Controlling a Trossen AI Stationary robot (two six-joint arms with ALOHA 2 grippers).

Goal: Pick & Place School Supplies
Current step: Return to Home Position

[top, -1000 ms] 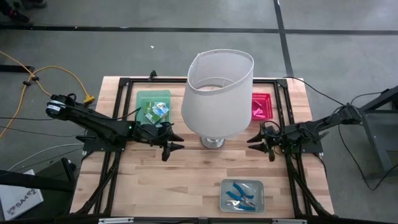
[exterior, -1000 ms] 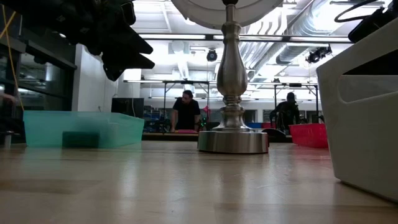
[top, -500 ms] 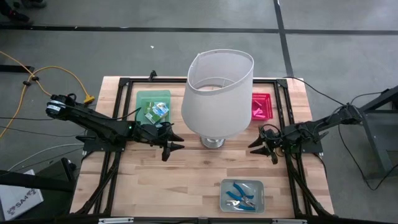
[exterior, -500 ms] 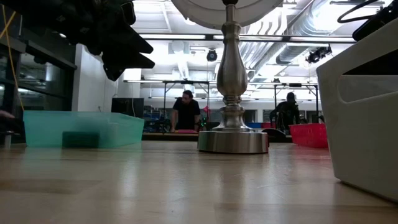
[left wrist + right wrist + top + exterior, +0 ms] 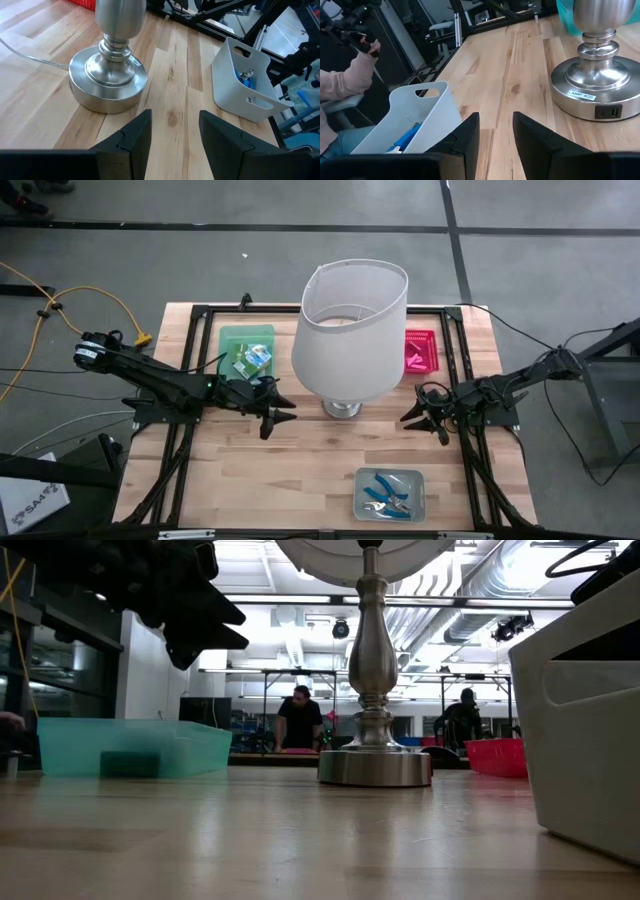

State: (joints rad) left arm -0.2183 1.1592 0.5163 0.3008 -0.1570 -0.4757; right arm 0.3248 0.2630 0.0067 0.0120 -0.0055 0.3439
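Note:
The school supplies lie in three trays. Small green-yellow boxes (image 5: 255, 358) are in the green tray (image 5: 228, 340) at the far left. Pink blocks (image 5: 413, 355) are in the red tray (image 5: 428, 337) at the far right. Blue-handled pliers (image 5: 385, 492) are in the grey tray (image 5: 362, 478) at the near edge. My left gripper (image 5: 290, 409) hovers open just left of the lamp base (image 5: 342, 409), with bare wood between its fingers (image 5: 175, 135). My right gripper (image 5: 408, 416) hovers open just right of the base, also holding nothing (image 5: 496, 132).
A tall lamp with a big white shade (image 5: 350, 330) stands mid-table between the two grippers, and its metal base (image 5: 107, 82) is close in front of both. Black frame rails (image 5: 190, 420) run along the table's left and right sides. A person's sleeve (image 5: 345, 75) shows beyond the near edge.
My right gripper has swung its fingers a little toward the table's near edge, staying beside the lamp base.

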